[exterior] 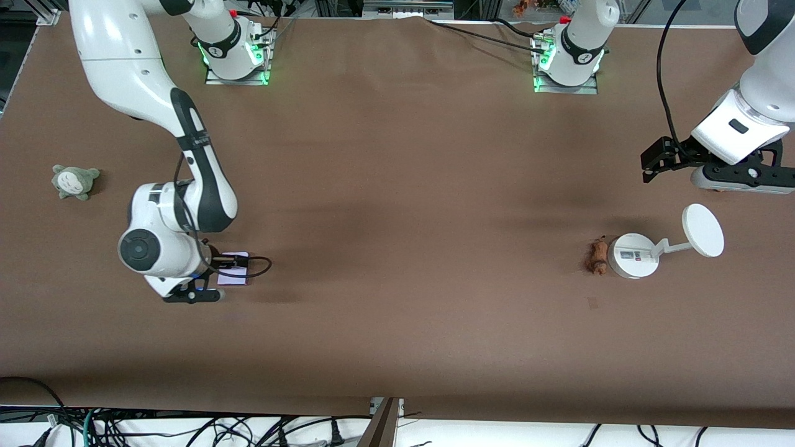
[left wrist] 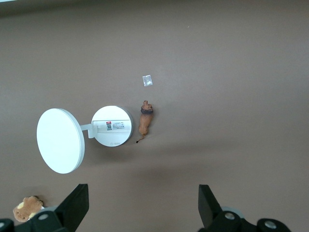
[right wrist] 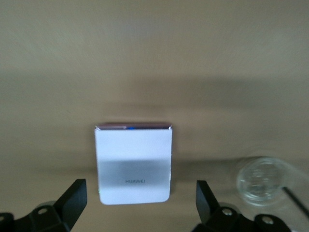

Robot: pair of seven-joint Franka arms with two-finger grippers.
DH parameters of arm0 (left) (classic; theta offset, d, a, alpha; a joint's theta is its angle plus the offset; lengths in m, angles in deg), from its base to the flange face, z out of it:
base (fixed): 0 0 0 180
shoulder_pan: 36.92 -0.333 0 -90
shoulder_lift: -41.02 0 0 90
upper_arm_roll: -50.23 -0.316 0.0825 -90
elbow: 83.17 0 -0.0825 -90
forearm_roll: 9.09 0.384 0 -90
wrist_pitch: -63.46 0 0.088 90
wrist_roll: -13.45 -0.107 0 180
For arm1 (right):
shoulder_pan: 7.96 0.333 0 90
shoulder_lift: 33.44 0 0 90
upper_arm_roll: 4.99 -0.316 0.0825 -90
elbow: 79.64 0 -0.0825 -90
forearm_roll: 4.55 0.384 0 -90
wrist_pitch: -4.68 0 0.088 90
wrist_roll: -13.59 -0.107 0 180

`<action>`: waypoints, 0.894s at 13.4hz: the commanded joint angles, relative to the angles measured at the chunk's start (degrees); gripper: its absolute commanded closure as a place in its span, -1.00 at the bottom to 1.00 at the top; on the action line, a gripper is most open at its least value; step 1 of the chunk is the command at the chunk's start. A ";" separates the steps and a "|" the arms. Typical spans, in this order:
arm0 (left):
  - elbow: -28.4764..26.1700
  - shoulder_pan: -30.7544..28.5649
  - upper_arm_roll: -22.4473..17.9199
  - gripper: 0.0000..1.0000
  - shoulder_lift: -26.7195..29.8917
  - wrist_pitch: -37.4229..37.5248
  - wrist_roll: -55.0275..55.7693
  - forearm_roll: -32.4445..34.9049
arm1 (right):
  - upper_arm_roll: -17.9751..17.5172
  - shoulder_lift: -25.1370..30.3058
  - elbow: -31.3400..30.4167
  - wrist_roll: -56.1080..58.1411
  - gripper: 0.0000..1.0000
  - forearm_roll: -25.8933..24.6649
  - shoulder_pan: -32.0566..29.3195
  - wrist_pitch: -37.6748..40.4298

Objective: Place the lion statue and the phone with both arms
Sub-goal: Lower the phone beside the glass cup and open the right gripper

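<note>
Brown table (exterior: 397, 186), tangled cables (exterior: 186, 428) along edge

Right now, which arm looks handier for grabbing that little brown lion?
The left arm: its open left gripper hangs near the lion statue, while the right gripper is down at the phone.

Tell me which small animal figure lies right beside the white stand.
The lion statue, reddish-brown, lies against the stand base. The grey plush sits alone at the right arm's end.
</note>
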 commanded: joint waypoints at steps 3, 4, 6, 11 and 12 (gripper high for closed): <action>0.26 0.54 0.84 -1.00 0.83 2.10 -0.02 -0.57 | 0.62 7.14 5.18 2.81 -1.00 -5.38 -0.38 9.56; 0.35 0.54 0.75 -1.00 0.83 2.10 -0.02 -0.57 | 1.31 8.46 5.71 3.52 -1.00 -5.39 -0.47 12.45; 0.35 0.54 0.84 -1.00 0.83 2.10 -0.11 -0.57 | 3.16 11.62 7.46 4.48 -1.00 -5.12 -0.47 18.17; 1.23 0.54 0.75 -1.00 0.75 2.19 -0.19 -0.66 | 6.15 20.32 8.08 6.95 -1.00 -4.68 -0.73 27.40; 1.23 0.45 0.75 -1.00 0.75 2.19 -0.28 -0.66 | 6.33 21.12 8.09 6.69 -1.00 -4.68 -0.73 28.90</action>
